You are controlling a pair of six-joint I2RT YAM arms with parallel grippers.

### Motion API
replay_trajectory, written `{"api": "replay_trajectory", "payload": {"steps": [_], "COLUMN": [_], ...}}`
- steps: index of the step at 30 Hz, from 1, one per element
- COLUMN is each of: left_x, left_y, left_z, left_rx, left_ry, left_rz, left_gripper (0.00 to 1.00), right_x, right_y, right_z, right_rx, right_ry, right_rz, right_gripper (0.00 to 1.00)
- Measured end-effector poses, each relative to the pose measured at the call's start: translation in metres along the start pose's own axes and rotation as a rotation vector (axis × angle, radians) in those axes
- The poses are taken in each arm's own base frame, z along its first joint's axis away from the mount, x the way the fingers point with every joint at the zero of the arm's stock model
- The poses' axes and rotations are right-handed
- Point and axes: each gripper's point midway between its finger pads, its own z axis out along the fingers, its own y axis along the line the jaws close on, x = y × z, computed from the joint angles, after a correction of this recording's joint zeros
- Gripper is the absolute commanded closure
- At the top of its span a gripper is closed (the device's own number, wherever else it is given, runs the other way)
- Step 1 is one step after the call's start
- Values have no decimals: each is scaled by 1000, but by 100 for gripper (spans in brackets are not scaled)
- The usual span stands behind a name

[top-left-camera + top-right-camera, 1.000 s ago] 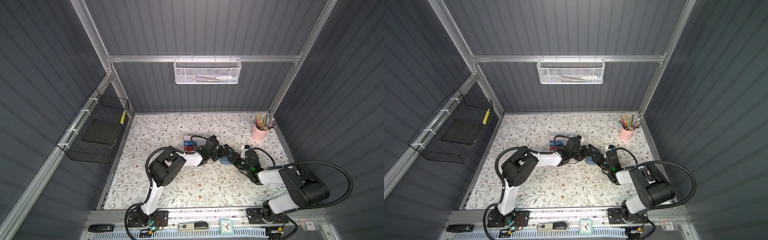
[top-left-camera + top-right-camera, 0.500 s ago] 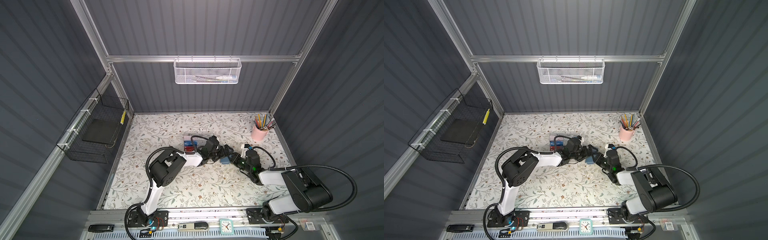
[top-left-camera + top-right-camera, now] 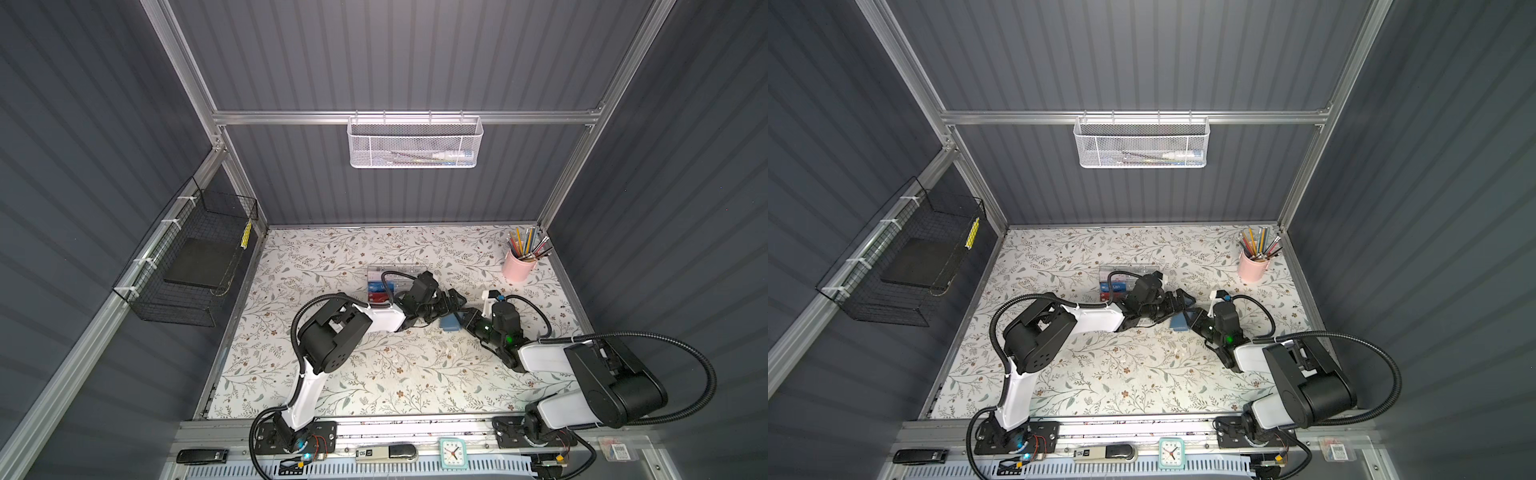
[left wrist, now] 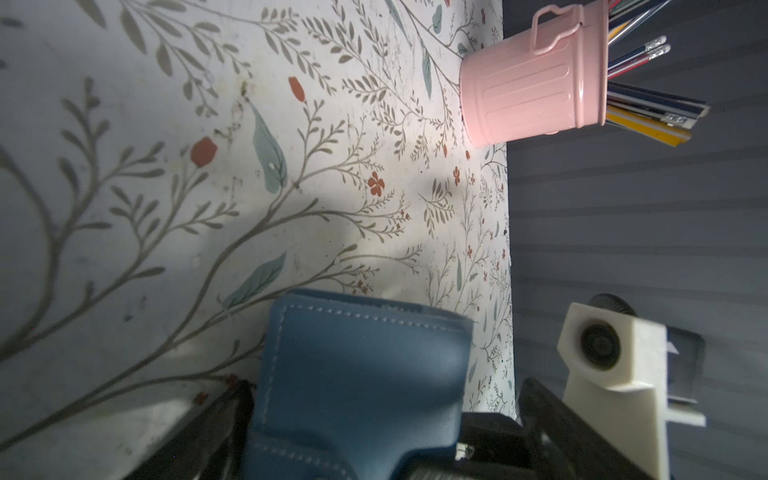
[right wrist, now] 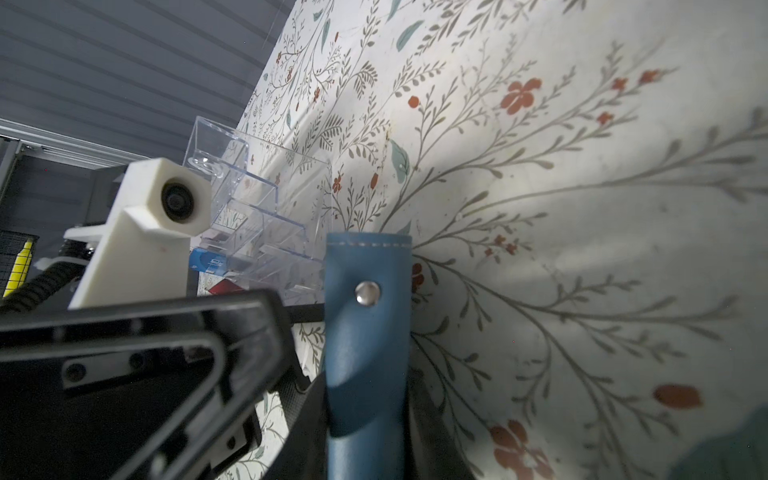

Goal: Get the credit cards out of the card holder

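Observation:
The slate-blue card holder (image 3: 450, 323) (image 3: 1178, 321) stands on edge on the floral mat, folded, its snap button (image 5: 367, 293) showing. My right gripper (image 5: 365, 415) (image 3: 464, 323) is shut on the card holder, a dark finger pressed against each face. My left gripper (image 4: 374, 436) (image 3: 453, 308) is open wide around the holder's other end (image 4: 361, 374), and a gap shows beside one finger. A bright blue credit card (image 3: 376, 286) (image 5: 206, 261) lies in the clear box. Any cards inside the holder are hidden.
The clear acrylic box (image 3: 397, 272) (image 5: 257, 199) stands just behind the left arm, with a red card (image 3: 376, 296) in it. A pink pencil cup (image 3: 518, 268) (image 4: 532, 83) is at the back right. A black wire basket (image 3: 191, 266) hangs on the left wall.
My right gripper's jaws have closed in on the card holder. Both arms have stayed almost where they were, and the left gripper is as wide as before.

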Motion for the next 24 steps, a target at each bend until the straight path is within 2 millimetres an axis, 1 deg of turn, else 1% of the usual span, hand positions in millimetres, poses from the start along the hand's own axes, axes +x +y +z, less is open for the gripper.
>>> {"api": "replay_trajectory", "payload": {"steps": [3, 5, 8, 10, 15, 20, 22, 24], "left_x": [-8, -15, -27, -31, -36, -36, -32, -28], "left_y": [-3, -13, -35, -45, -60, -64, -61, -54], "left_z": [-7, -12, -21, -30, -58, -92, -101, -105], "left_rx": [-13, -7, 22, 30, 1, -52, -70, -90], "left_ry": [-13, -23, -45, -54, -75, -91, -85, -74], "left_rz": [5, 22, 50, 71, 148, 227, 243, 249], "left_gripper": [0, 0, 0, 0, 0, 0, 0, 0], "right_x": [0, 0, -1, -5, -18, -33, -39, -45], "right_y": [1, 2, 4, 7, 21, 36, 43, 50], "right_z": [-3, -7, -15, -21, -38, -55, -59, -61], "right_rx": [4, 10, 31, 48, 66, 85, 95, 104], "right_ry": [3, 6, 8, 2, -32, -65, -70, -71], "right_rz": [-14, -29, -58, -83, -150, -235, -272, -308], "right_gripper": [96, 100, 100, 100, 100, 100, 100, 100]}}
